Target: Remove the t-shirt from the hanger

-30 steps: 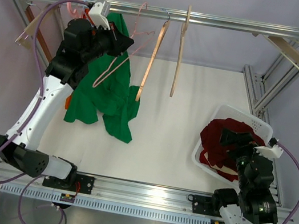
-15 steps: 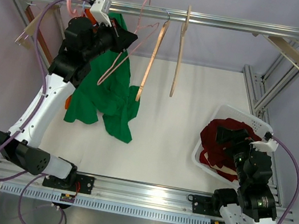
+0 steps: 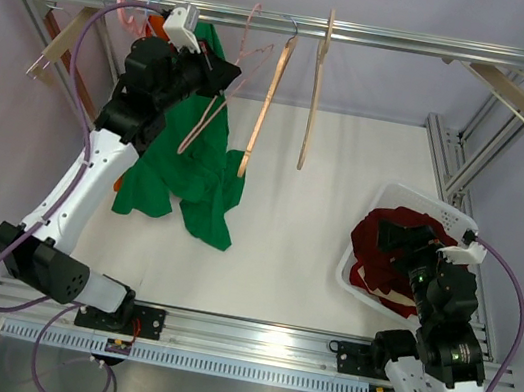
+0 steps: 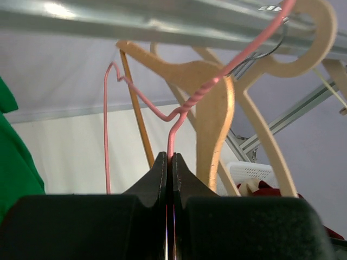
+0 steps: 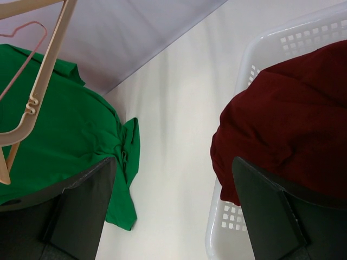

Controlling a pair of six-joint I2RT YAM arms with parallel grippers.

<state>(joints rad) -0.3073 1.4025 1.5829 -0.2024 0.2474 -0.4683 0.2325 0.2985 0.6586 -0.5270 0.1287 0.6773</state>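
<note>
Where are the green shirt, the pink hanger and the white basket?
green shirt (image 3: 184, 177), top view, middle of the cloth
pink hanger (image 4: 201, 93), left wrist view, twisted wire neck
white basket (image 5: 257, 51), right wrist view, holed wall near the rim

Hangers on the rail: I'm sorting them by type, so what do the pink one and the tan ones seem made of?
The pink hanger looks like thin coated wire, smooth: its neck is twisted on itself. The tan hangers look like pale wood, matte, with flat broad curved arms.

Bright, even light — glare on the rail (image 4: 57, 10)
</note>
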